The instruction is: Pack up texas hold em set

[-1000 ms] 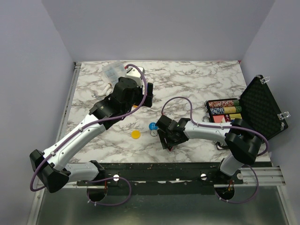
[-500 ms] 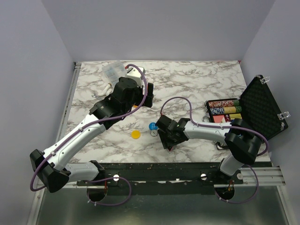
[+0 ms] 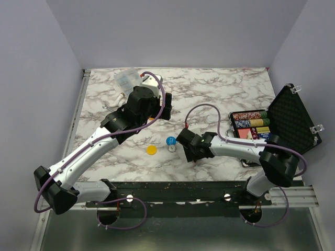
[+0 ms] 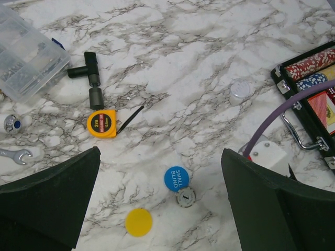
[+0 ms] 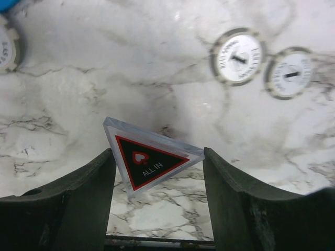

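Where the worktop [image 3: 225, 89] comes nearest the arm bases, the right end effector [image 5: 158, 151] sits low over the red triangle [image 5: 149, 166], its two fingers pressed against the piece from either side. Seen from the right wrist, the triangle's longest edge spans the gap between the fingers, slanting down toward the right one, where a sharp corner points; the third corner points back toward the wrist. Two white discs [image 5: 238, 56] lie just past it, side by side and apart from it. Left of the triangle sit the yellow disc [image 3: 152, 150] and, a little nearer, the blue disc [image 3: 170, 140] marked SMALL BLIND, a grey-rimmed chip [image 4: 185, 197] just beside it. At the worktop's right edge the black briefcase [image 3: 293, 123] lies open, lid raised, with chip rows [image 3: 250, 121] and the red card box [image 4: 327, 104] inside. Farther back the left end effector [image 4: 161, 153] hangs above the marble with fingers wide apart, holding nothing. Beyond it lie the orange tape measure [image 4: 102, 123] and the clear compartment box [image 4: 26, 57].
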`<state>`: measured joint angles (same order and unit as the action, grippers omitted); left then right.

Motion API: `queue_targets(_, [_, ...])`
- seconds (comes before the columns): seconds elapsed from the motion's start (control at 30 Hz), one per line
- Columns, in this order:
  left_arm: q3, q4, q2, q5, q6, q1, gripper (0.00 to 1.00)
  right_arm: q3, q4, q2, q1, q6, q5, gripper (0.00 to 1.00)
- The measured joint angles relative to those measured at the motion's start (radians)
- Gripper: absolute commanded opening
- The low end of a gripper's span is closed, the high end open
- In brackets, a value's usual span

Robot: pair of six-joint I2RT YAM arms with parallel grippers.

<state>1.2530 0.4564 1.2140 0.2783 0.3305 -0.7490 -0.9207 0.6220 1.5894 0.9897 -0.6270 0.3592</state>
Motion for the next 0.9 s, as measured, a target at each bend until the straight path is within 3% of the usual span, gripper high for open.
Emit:
queue_targets(0.1, [0.0, 0.001, 0.0, 0.0, 0.0, 0.0, 0.98, 0.0, 0.034, -0.065, -0.006, -0.005, 0.086, 0.16])
queue_targets(0.33, [0.004, 0.002, 0.0, -0.005, 0.001, 0.0, 0.98, 0.0, 0.064, -0.255, -0.119, -0.014, 0.229, 0.01])
queue_targets(0.7, [0.067, 0.051, -0.002, -0.077, 0.047, 0.001, 0.98, 0.056, 0.053, -0.45, -0.63, -0.126, 0.23, 0.01])
queue_targets(0.9, [0.252, 0.127, 0.061, -0.2, 0.103, 0.002, 0.98, 0.047, 0.068, -0.434, -0.734, -0.12, 0.253, 0.01])
